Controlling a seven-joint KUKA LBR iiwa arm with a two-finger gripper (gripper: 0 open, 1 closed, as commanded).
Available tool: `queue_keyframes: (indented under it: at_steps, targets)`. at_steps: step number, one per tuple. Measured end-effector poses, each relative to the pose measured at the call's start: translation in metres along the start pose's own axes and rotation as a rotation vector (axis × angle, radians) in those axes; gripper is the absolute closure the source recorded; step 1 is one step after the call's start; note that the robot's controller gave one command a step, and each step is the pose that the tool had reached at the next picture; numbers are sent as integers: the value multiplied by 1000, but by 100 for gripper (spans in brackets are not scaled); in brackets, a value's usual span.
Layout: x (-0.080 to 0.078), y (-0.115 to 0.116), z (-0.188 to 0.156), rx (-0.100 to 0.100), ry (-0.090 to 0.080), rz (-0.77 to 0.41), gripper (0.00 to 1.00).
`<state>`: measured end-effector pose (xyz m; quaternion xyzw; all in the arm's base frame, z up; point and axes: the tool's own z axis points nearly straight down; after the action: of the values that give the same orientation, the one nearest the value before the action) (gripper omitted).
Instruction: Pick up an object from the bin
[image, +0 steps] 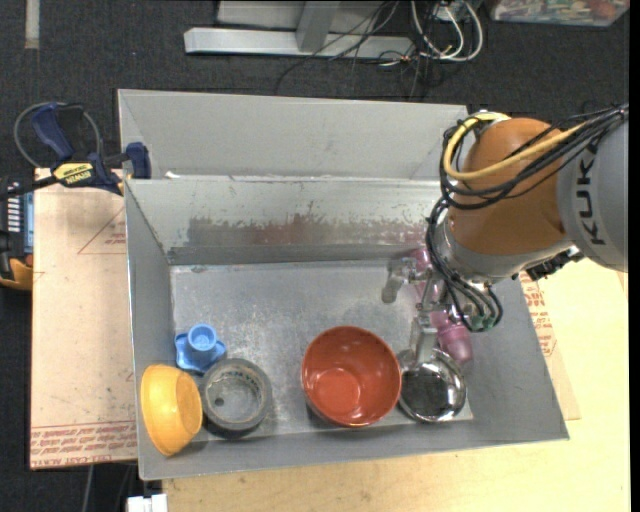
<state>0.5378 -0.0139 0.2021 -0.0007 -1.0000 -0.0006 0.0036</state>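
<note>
Pincer (408, 315) just beside pink cup (457, 341)

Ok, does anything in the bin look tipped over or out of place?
The yellow bowl in the near left corner lies tipped on its side, beside the grey tape roll; the red bowl sits upright. Nothing looks spilled.

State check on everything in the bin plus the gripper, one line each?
gripper: open, nothing between its fingers
red bowl: upright, empty
metal bowl: upright, beside the red bowl
yellow bowl: tipped on its side
tape roll: lying flat
blue cup: upright
pink thing: partly under the arm, cannot tell
</note>
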Motion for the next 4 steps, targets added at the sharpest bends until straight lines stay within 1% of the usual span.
queue_keyframes:
  at_steps: [1,2,3,4]
  targets:
    - [-1,0,-5,0,-8,-1,0]
    - [48,-27,130,-5,-21,223,0]
    - [51,-39,76,1,-30,-36,0]
    - [44,-26,133,-9,-35,192,0]
